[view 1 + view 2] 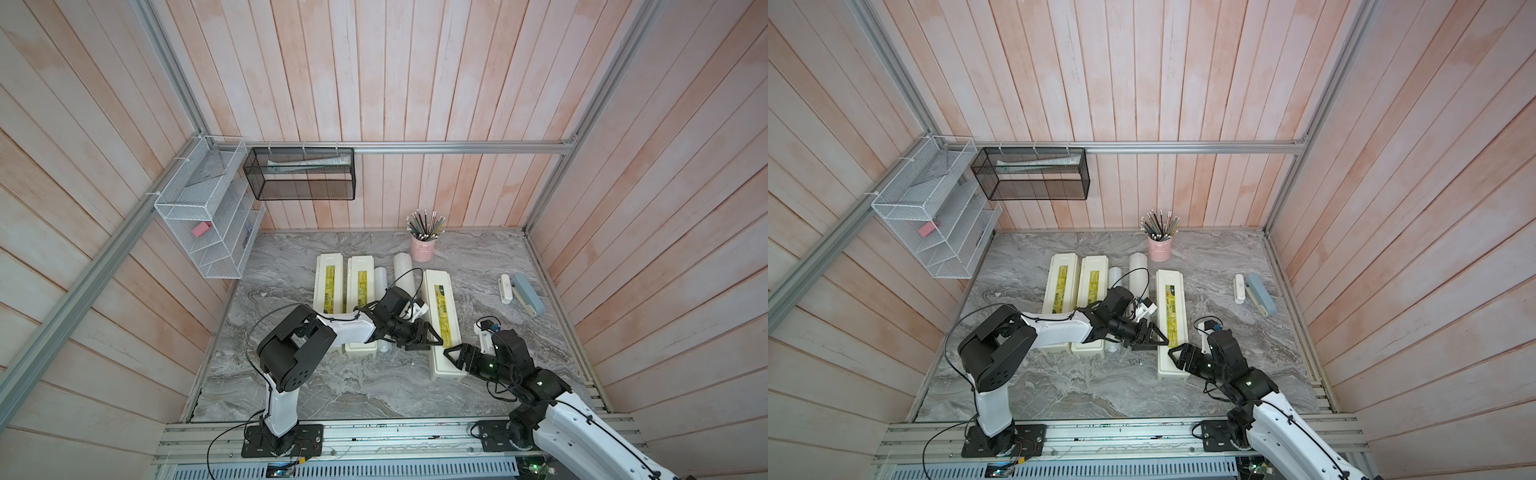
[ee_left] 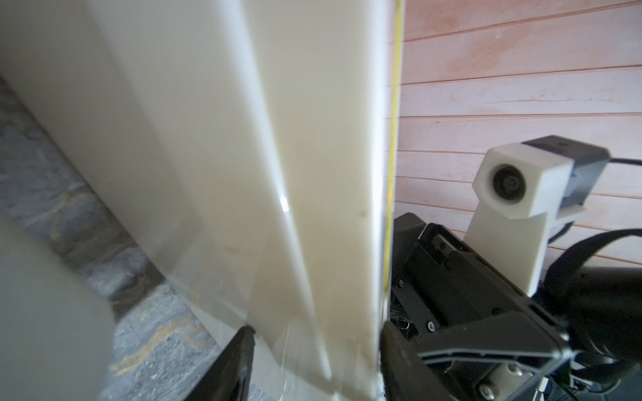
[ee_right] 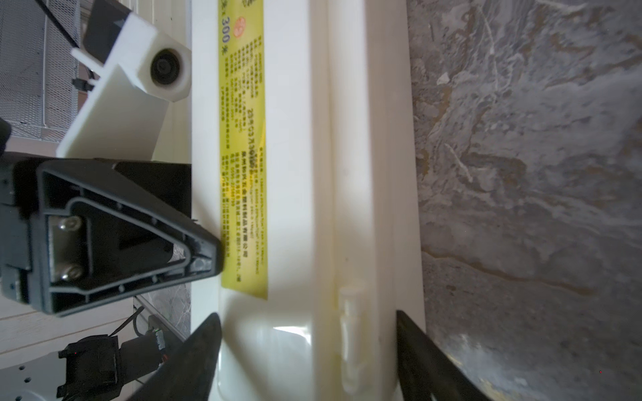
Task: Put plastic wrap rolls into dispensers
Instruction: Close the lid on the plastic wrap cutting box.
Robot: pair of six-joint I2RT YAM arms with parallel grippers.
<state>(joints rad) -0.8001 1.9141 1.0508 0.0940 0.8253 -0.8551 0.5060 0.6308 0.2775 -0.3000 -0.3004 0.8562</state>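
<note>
The left claw [image 1: 428, 338] has one finger laid over the lid of the rightmost dispenser [image 1: 441, 305] and the other down its left side, so the lid's long left edge sits between the jaws. Whether they are pressing on it I cannot tell. The right claw [image 1: 453, 356] straddles the same box across its near end, jaws apart with the box between them (its wrist view does not settle whether either finger touches). My reading is that the right claw is placed to pin the base while the left lifts the lid, since one arm alone would likely drag so light a box over the marble table [image 1: 332, 386]. The lid lies shut, label up. To its left lie two plastic wrap rolls, lengthwise and close at hand for loading: the thick roll [image 1: 402, 266] nearer this box, and the thin roll [image 1: 380, 276] just beside the middle dispenser [image 1: 360, 286]. I see no third roll. The far-left dispenser [image 1: 328, 286] is shut too
</note>
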